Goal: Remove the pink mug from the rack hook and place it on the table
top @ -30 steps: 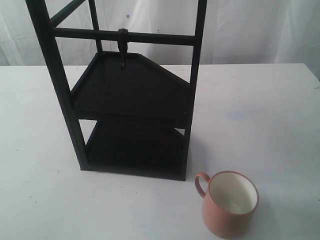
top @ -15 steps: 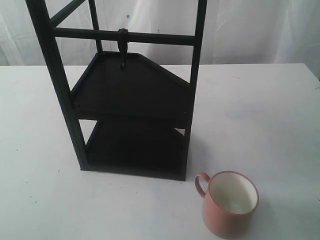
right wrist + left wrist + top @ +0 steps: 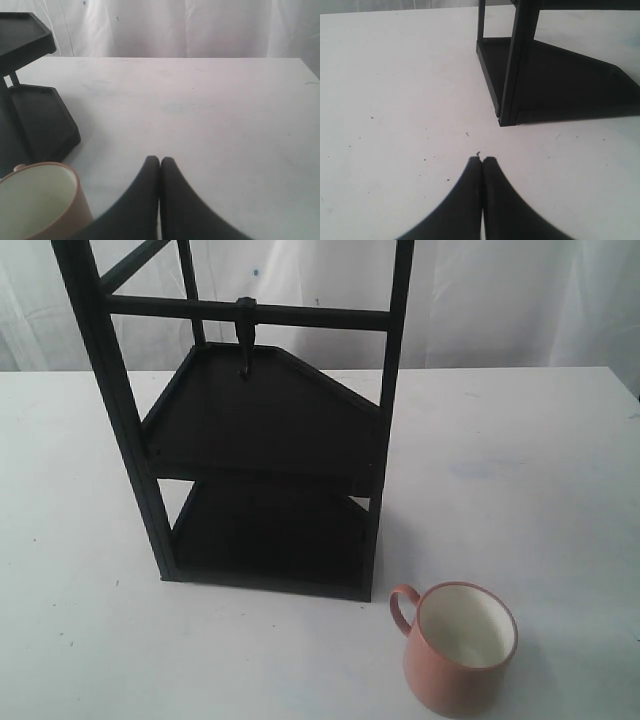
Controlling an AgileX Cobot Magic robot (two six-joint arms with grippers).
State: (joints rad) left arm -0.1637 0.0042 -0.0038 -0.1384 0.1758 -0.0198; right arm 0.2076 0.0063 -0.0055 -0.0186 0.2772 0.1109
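Note:
The pink mug [image 3: 459, 648] stands upright on the white table [image 3: 520, 490], just right of the black rack's front corner, handle toward the rack, cream inside showing. The rack hook [image 3: 244, 338] hangs bare from the black crossbar. Neither arm shows in the exterior view. In the right wrist view my right gripper [image 3: 160, 159] is shut with nothing in it, and the mug [image 3: 40, 205] sits close beside it, apart from the fingers. My left gripper [image 3: 482, 160] is shut over bare tabletop, short of the rack's base [image 3: 520, 80].
The tall black two-shelf rack [image 3: 265, 430] stands left of centre on the table. A white curtain [image 3: 500, 300] hangs behind the far edge. Open tabletop stretches to the right of the rack and in front of it on the left.

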